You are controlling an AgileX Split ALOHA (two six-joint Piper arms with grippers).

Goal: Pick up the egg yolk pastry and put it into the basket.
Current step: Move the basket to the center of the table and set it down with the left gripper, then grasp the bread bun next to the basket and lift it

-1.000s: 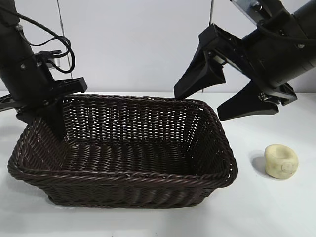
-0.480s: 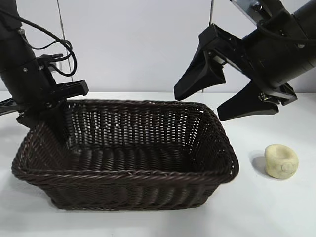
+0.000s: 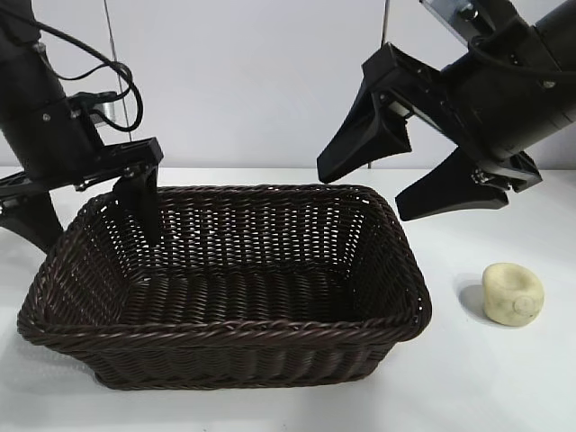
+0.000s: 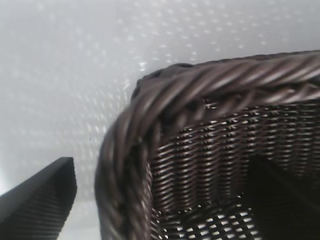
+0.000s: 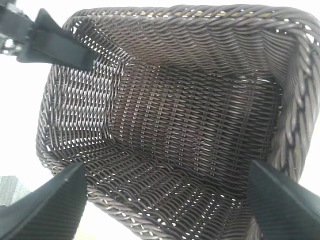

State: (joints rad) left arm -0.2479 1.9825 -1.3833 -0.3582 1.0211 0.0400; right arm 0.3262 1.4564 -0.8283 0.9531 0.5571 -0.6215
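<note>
I see the large rectangular dark brown woven wicker basket (image 3: 229,283) sitting on the white tabletop (image 3: 504,378), filling the left and middle of it. Braided rim, sloping sides, nothing inside it.

The small pale yellow rounded egg yolk pastry (image 3: 513,292) lies on the tabletop toward the right edge, well apart from the basket's right wall, dimple facing up. Nothing touches it.

My left claw (image 3: 85,211) is at the basket's far left corner, spread, straddling the rim: one black finger (image 3: 144,202) hangs inside the basket against the left wall, the other sits outside it over the tabletop. In the left wrist view the braided corner of the basket (image 4: 150,125) runs right between the two fingers, one dark finger (image 4: 37,202) outside over the white surface, the other a dark shape inside the weave. I cannot tell if the fingers actually press the wicker.

My right claw (image 3: 414,184) hovers above the basket's far right corner, spread wide, holding nothing. It is up in the air, clear of the rim, and well above and to the left of the pastry. In the right wrist view it looks straight down into the basket (image 5: 175,120), with its two black fingertips (image 5: 45,207) framing the interior, and the left claw (image 5: 50,42) shows at the opposite corner.
</note>
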